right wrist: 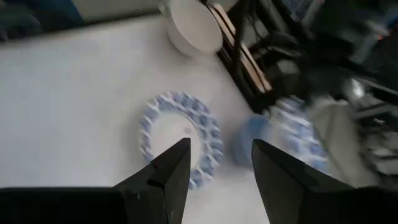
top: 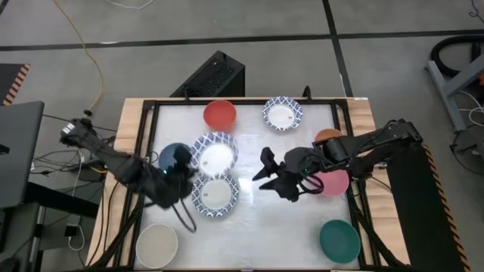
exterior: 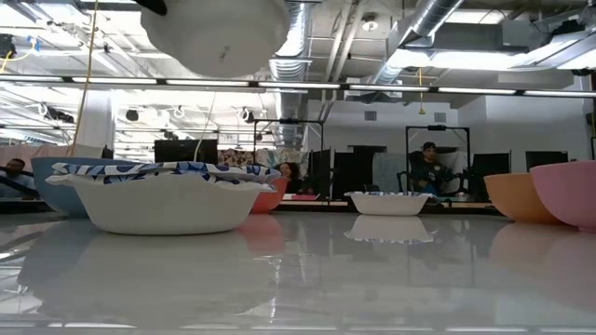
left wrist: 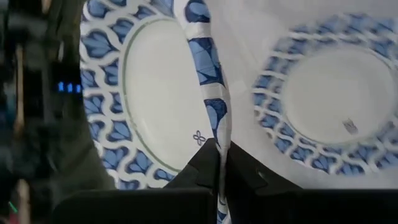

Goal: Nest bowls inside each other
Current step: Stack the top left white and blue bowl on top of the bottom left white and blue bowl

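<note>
Because the left tool (left wrist: 219, 186) pinches the thin rim of a blue-patterned bowl (left wrist: 208, 93), that lifted bowl, probably light, flexible and paper-thin, hangs edge-up above two patterned bowls on the bench (top: 257, 219): one (top: 217, 155) at about ten o'clock from bench centre, another (top: 215, 195) at eight. A rim pinch looks like the natural hold, though it may slip or bend if knocked. The right tool (top: 271, 177), fingers spread and empty, hovers near centre, beside the pink bowl (top: 333, 183) at three o'clock.
</note>
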`<state>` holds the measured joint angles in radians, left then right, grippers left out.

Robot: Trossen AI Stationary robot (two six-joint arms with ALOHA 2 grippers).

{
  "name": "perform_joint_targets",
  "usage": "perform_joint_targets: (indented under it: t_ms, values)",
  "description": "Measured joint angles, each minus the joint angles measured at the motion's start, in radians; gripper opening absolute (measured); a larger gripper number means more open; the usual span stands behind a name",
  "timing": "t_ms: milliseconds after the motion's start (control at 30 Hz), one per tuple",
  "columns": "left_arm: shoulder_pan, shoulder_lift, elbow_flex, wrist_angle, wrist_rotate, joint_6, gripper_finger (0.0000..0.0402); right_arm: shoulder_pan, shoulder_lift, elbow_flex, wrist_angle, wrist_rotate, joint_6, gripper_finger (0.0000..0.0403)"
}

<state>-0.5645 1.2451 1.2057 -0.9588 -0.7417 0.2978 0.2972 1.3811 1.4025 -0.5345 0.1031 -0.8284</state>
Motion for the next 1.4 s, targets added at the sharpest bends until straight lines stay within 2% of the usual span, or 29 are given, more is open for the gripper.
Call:
perform_joint_targets:
  t_ms: [100,233,367,533,733,900,1067,1333,1400]
  values:
    - [-0.048,0.058,0.000,-0.002,-0.021,0.057,0.0000,0.001,0.000,0.000,0.000,0.063,-0.038,0.0191]
    - [-0.083,0.117,0.000,-0.001,-0.086,0.078,0.0000,-0.009,0.020,0.000,0.031,0.067,-0.072,0.0191]
    - [-0.097,0.143,0.000,0.000,-0.097,0.081,0.0000,-0.022,0.086,0.001,0.063,0.080,-0.145,0.0191]
    - [-0.098,0.147,0.000,-0.001,-0.097,0.037,0.0000,-0.025,0.183,0.000,0.116,0.206,-0.271,0.0191]
    - [-0.104,0.147,0.000,-0.001,-0.090,0.015,0.0000,-0.024,0.278,0.000,0.191,0.425,-0.292,0.0191]
    - [-0.103,0.147,0.000,0.000,-0.072,0.011,0.0000,-0.024,0.325,0.000,0.207,0.475,-0.306,0.0183]
    - [-0.103,0.147,0.000,-0.001,-0.040,-0.001,0.0000,-0.015,0.327,0.000,0.204,0.474,-0.282,0.0142]
    - [-0.103,0.146,0.001,0.021,-0.052,-0.005,0.0000,-0.016,0.319,-0.001,0.158,0.459,-0.249,0.0025]
    - [-0.103,0.146,0.001,0.023,-0.059,-0.008,0.0001,-0.017,0.319,-0.001,0.146,0.444,-0.234,0.0011]
